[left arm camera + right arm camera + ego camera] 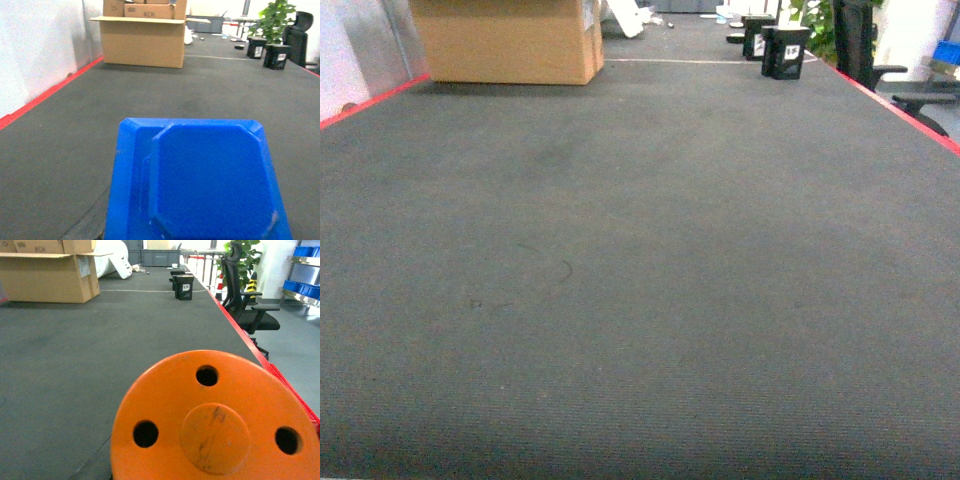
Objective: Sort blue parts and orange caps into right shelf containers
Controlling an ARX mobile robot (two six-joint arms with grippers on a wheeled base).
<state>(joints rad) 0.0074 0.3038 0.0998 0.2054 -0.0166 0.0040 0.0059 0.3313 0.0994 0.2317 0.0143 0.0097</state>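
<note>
Before each wrist camera, blue part [200, 185]; orange cap [215, 425]; grippers' grip indiscernible

This is looking like an office-cum-storeroom or workshop: a long dark felt-covered counter [640, 280] edged in red is running past an open cardboard box [510, 40], black office chairs [245, 305], a potted plant [275, 20] and metal shelving holding blue bins [302, 287].

Even, soft indoor light falls across the dark worktop [640, 250]; far background glares bright, near edges blur, and the head view shows grain.
</note>
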